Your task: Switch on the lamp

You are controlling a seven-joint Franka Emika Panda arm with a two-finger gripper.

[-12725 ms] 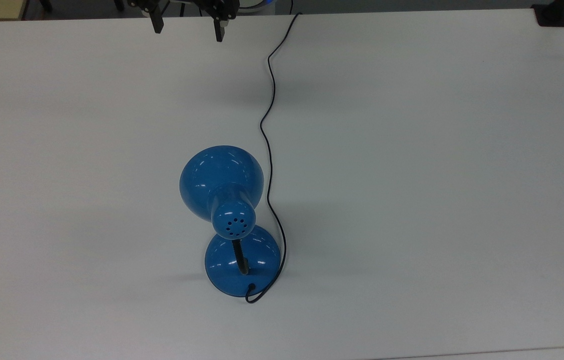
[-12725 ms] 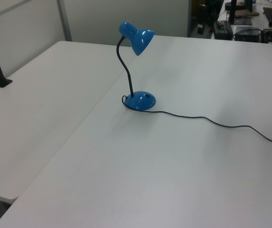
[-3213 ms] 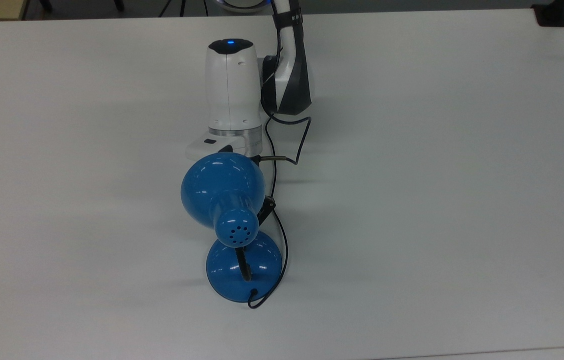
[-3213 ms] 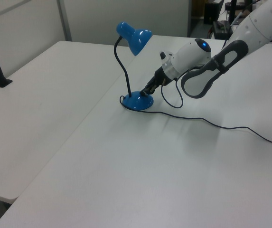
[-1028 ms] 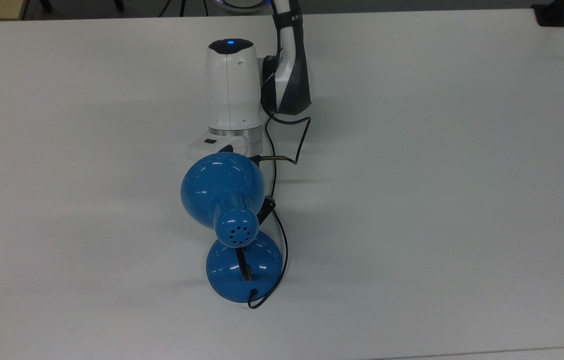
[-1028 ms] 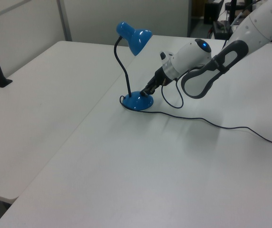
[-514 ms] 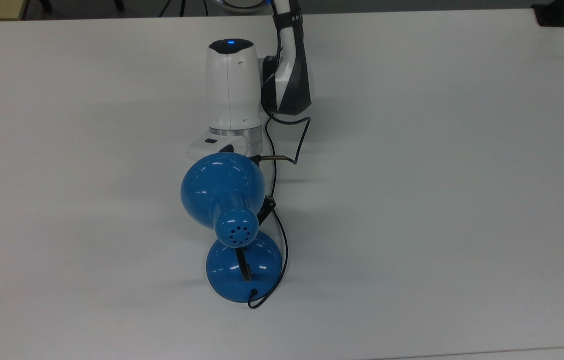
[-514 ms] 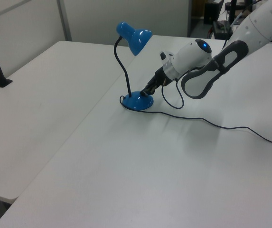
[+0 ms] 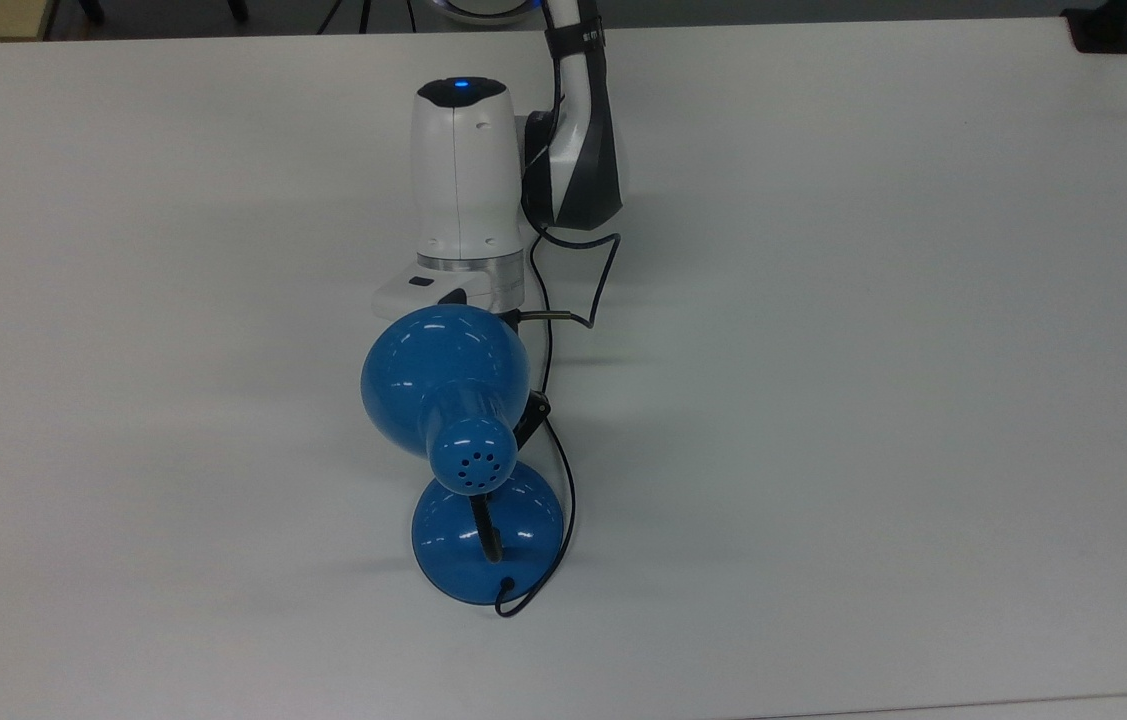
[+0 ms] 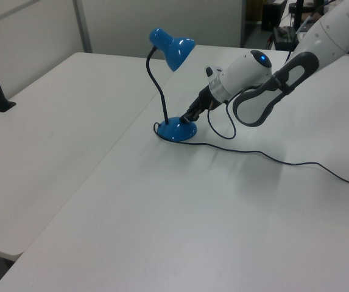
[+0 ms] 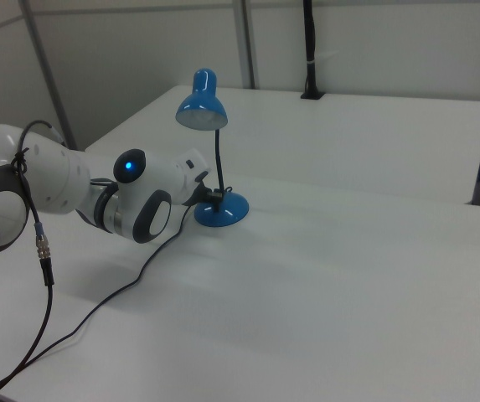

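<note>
1. White tabletop (image 9: 873,400) is carrying the whole scene, with a second white table (image 10: 46,140) butting against it on the left view's left and a black post (image 11: 310,50) standing at the far edge in the right view.

2. Standing near the middle of the tabletop, the lamp (image 10: 173,91) is resting on its round blue base (image 10: 178,129), its black neck curving up so that the shade (image 9: 445,385) is leaning toward the arm and overhanging the space in front of the base.

3. Because the shade is hanging overhead, the arm (image 10: 256,76) is coming in low and slanted, and the gripper (image 10: 190,117) is pointing down at the base's rim on the left view's right; I judge that the switch is sitting there.

4. The fingers are closed, the tip reading as one dark shape against the base.

5. Trailing from the base's back, the lamp's thin black cord (image 10: 284,159) is running across the tabletop past the arm, lying slack and so not tugging the lamp.

6. No glow is showing under the shade, so I judge the lamp is not yet lit.
</note>
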